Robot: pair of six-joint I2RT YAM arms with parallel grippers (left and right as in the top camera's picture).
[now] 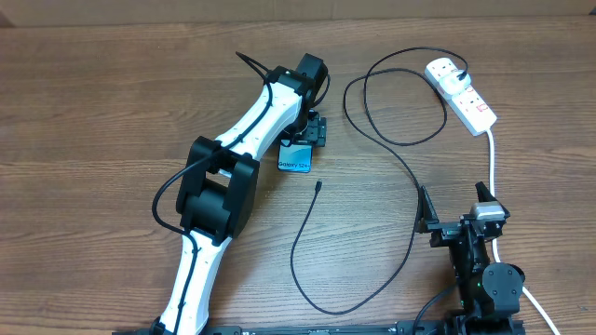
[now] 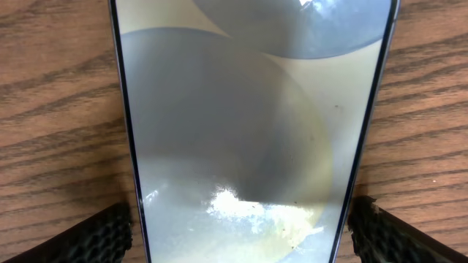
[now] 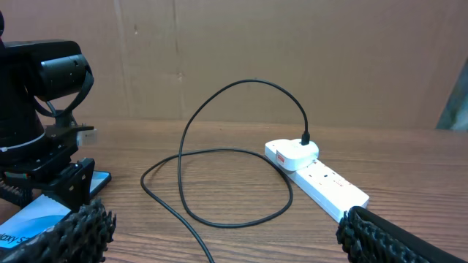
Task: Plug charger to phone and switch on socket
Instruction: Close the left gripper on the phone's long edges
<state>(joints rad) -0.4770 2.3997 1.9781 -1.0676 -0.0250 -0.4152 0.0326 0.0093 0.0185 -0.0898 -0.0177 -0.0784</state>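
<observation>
The phone lies on the wooden table with its light blue screen up, and it fills the left wrist view. My left gripper is over its far end, with a finger against each long side. The charger's black cable loops across the table. Its connector tip lies loose just right of the phone's near end. Its white plug sits in the socket strip, which also shows in the right wrist view. My right gripper is open and empty, at the near right.
The strip's thick white cord runs down the right side past my right arm. The cable's lower loop lies near the front edge. A brown board wall stands behind the table.
</observation>
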